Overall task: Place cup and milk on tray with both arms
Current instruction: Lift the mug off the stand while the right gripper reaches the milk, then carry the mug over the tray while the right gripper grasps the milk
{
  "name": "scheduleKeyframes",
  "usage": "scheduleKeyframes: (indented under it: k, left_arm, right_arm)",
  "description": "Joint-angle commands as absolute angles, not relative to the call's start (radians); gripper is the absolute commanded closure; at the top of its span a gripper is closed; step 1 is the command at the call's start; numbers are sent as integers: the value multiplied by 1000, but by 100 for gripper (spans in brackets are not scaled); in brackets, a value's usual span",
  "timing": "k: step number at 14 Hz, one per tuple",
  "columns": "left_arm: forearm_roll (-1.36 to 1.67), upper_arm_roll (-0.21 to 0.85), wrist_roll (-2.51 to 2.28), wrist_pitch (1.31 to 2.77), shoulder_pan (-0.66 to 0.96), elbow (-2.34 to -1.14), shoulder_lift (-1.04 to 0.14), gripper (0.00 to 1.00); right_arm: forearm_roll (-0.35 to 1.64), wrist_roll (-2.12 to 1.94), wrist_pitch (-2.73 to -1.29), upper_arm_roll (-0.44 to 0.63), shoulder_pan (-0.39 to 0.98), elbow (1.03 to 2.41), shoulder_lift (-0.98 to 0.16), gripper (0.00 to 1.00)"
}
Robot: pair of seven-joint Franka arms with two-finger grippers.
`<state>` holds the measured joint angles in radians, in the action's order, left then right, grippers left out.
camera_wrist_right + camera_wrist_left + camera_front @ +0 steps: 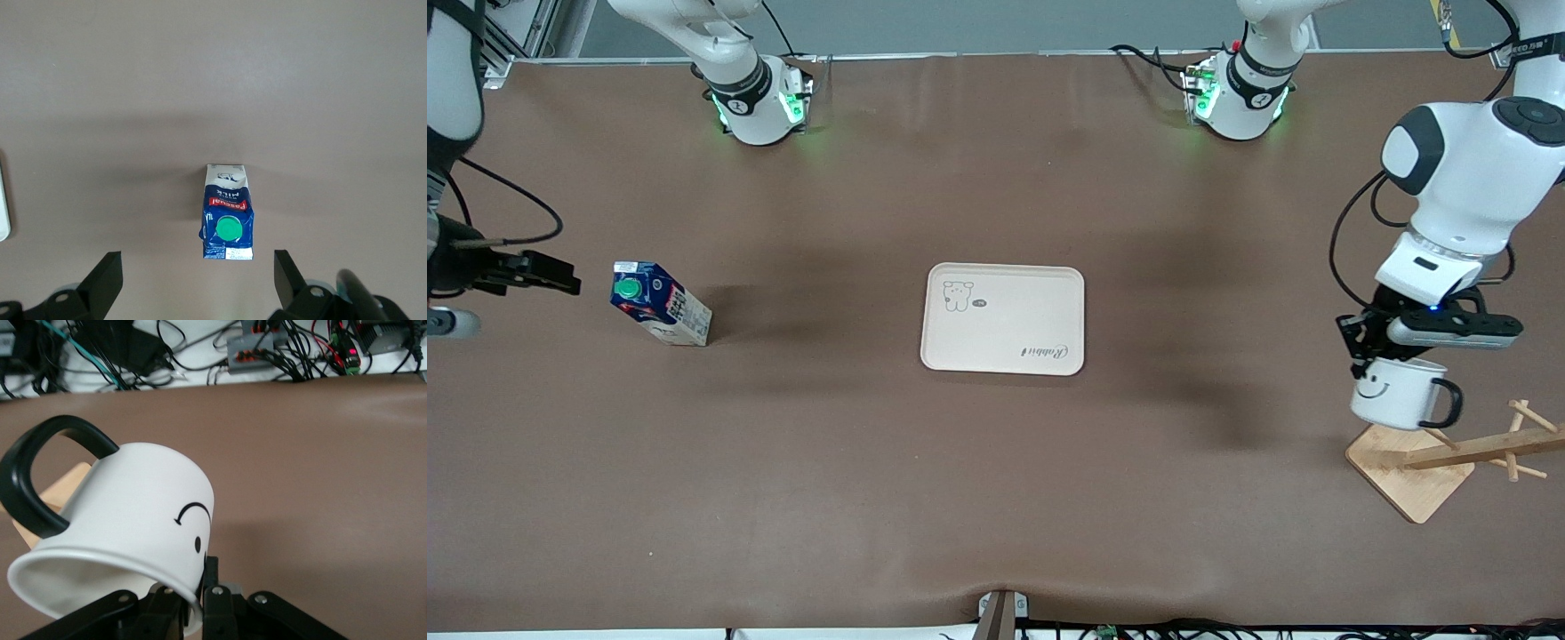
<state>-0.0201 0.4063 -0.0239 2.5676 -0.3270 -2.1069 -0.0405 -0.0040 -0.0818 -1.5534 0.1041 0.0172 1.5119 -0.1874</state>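
White enamel smiley cup (1398, 400) pinched by left claw (1371, 354) over wooden rack base (1409, 467). Dark blue milk carton (660, 305) stands on brown worktop (996, 498) beside spread right claw (551, 273); cream rectangular tray (1003, 317) mid-worktop.

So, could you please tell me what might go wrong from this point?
The left gripper pinches the cup only by its rim, tilted, over the wooden rack base; it could slip or swing during the carry to the tray.

The right gripper is open above the upright milk carton; an off-centre descent might tip the tall carton over.
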Motion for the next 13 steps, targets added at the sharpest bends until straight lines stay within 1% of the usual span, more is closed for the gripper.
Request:
scheduleKeyframes:
  k: [1,3,5,6,8,11,13]
  left_arm:
    - [-21,469,-147,2366,-328,-1996,-57,100]
    - [-23,537,-268,2269,-324,-1951,-95,100]
    - [-32,592,-415,2249,-290,-1944,-129,100]
    - [-34,603,-470,2246,-252,-1944,-147,100]
    - [-37,603,-524,2224,-163,-1931,-198,100]
    - [-37,603,-670,2175,-57,-1873,-291,100]
    - [-37,601,-779,2157,15,-1821,-374,100]
  right_arm:
    - [-26,-91,-1551,103,3,1486,-228,0]
    - [-29,-91,-1549,103,2,1480,-247,0]
    - [-23,-89,-1531,104,-15,1506,-253,0]
    - [-23,-90,-1516,104,-23,1531,-255,0]
    - [-25,-87,-1532,104,-31,1599,-258,0]
    - [-20,-87,-1635,104,-43,1710,-229,0]
    - [-20,-87,-1667,104,-41,1779,-207,0]
